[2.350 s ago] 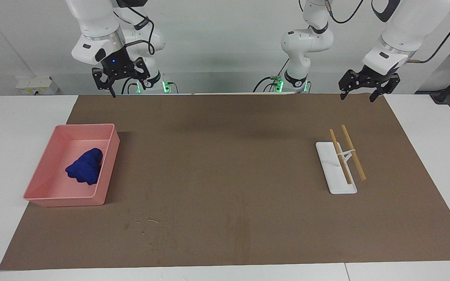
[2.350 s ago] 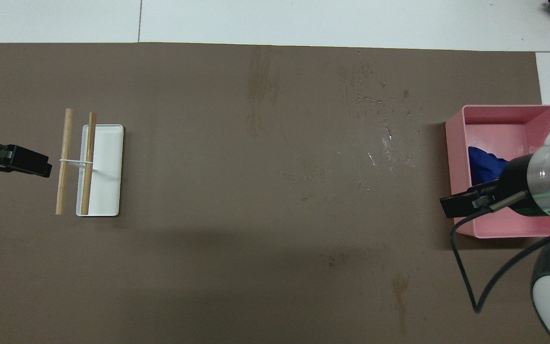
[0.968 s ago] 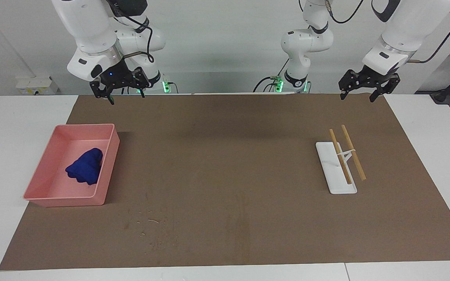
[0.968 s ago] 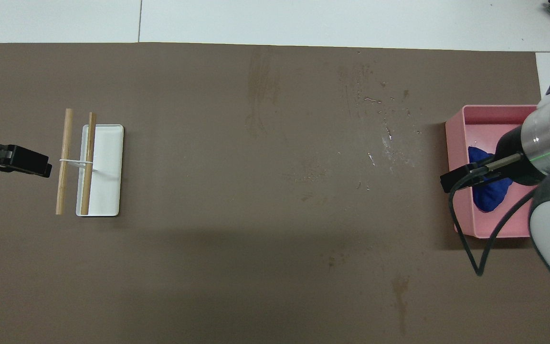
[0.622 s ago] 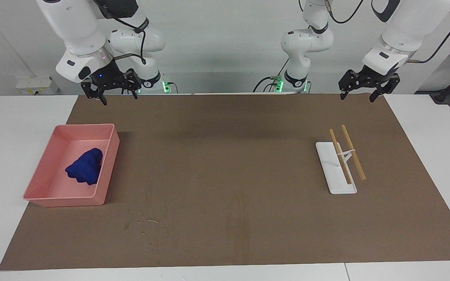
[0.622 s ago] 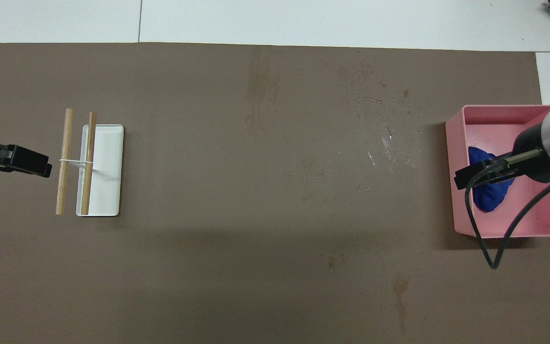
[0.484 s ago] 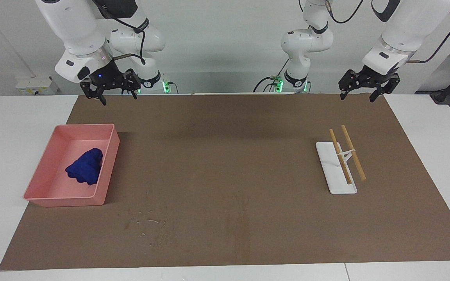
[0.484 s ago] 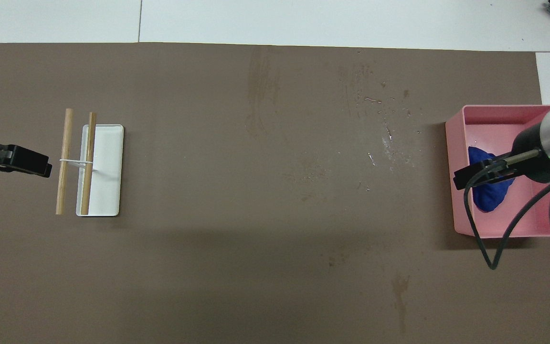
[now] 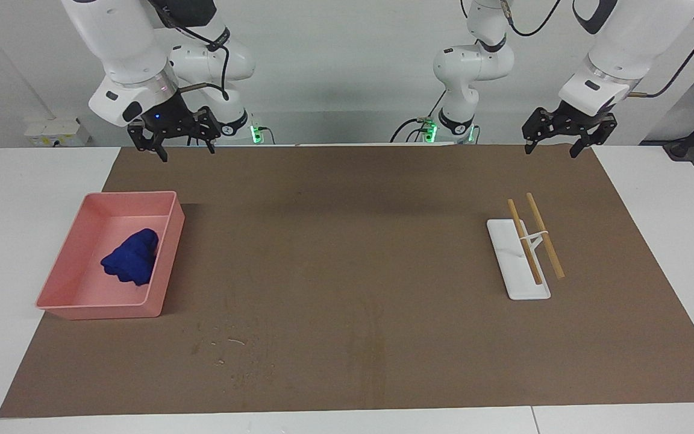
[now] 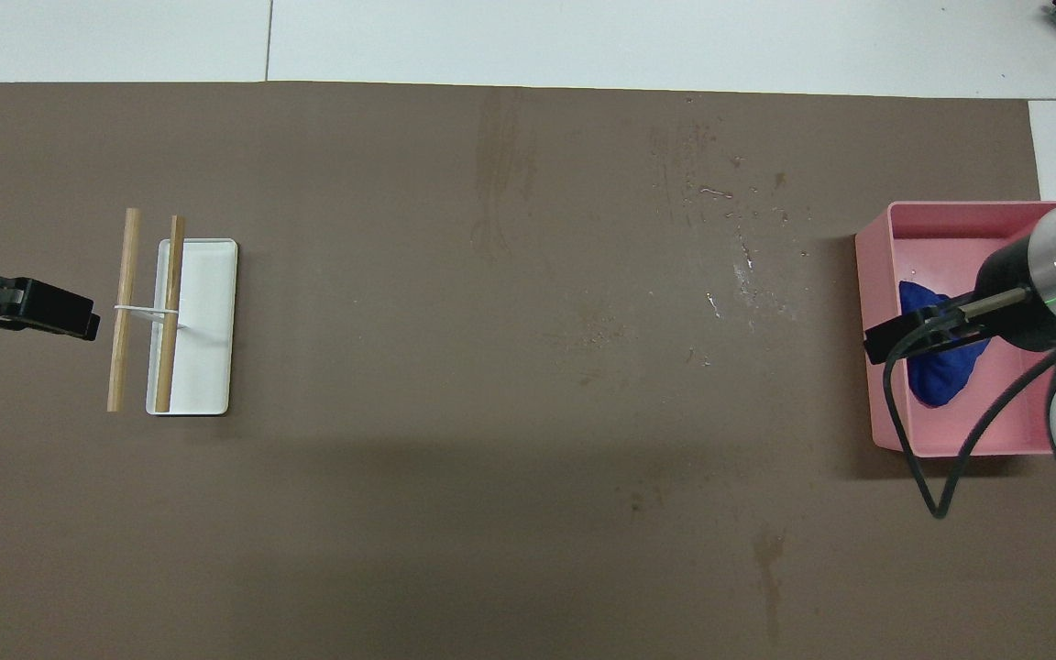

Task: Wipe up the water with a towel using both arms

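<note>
The deep-blue towel (image 9: pixel 133 257) lies bunched in the pink tray (image 9: pixel 166 253) at the right arm's end of the brown mat. It also shows in the overhead view (image 10: pixel 939 383), partly covered by my right gripper (image 10: pixel 887 343). In the facing view my right gripper (image 9: pixel 178 148) hangs open and empty, high in the air, well above the tray and apart from the towel. My left gripper (image 9: pixel 550 150) is open and empty, and waits in the air over the mat's end by its base. Water drops (image 10: pixel 741 268) lie on the mat beside the tray.
A white flat rack (image 9: pixel 512 274) with two wooden sticks (image 9: pixel 544 236) across it stands toward the left arm's end of the mat. It also shows in the overhead view (image 10: pixel 203 321). The brown mat (image 9: pixel 347 253) covers most of the white table.
My right gripper has only shifted a little, still high up. The left arm, the towel and the tray have not moved.
</note>
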You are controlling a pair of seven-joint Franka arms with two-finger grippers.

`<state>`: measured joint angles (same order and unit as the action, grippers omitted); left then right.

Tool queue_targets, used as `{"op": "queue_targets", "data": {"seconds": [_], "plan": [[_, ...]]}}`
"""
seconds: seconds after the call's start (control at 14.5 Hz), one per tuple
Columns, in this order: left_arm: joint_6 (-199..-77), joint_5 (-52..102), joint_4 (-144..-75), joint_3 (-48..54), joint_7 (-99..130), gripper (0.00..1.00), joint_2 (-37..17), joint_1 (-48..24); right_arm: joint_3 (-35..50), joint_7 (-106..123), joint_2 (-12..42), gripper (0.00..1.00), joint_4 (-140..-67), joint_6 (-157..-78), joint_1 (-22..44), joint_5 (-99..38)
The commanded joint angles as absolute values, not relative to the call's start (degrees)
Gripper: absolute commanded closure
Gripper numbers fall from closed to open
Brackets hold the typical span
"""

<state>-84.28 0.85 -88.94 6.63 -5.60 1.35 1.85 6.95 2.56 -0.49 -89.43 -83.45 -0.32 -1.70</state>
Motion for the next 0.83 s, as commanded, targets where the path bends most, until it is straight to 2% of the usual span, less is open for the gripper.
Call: {"op": "queue_targets", "data": {"seconds": [0.0, 0.76], "plan": [[-83.8, 1.1, -90.1, 6.6, -6.2, 0.0, 2.5, 2.2, 6.9, 1.2, -1.6, 0.0, -90.4, -84.5, -0.8, -2.2], [-83.8, 1.1, -90.1, 6.7, -6.2, 0.0, 2.5, 2.2, 6.8, 1.0, -1.6, 0.0, -90.5, -87.4, -0.7, 0.1]]}}
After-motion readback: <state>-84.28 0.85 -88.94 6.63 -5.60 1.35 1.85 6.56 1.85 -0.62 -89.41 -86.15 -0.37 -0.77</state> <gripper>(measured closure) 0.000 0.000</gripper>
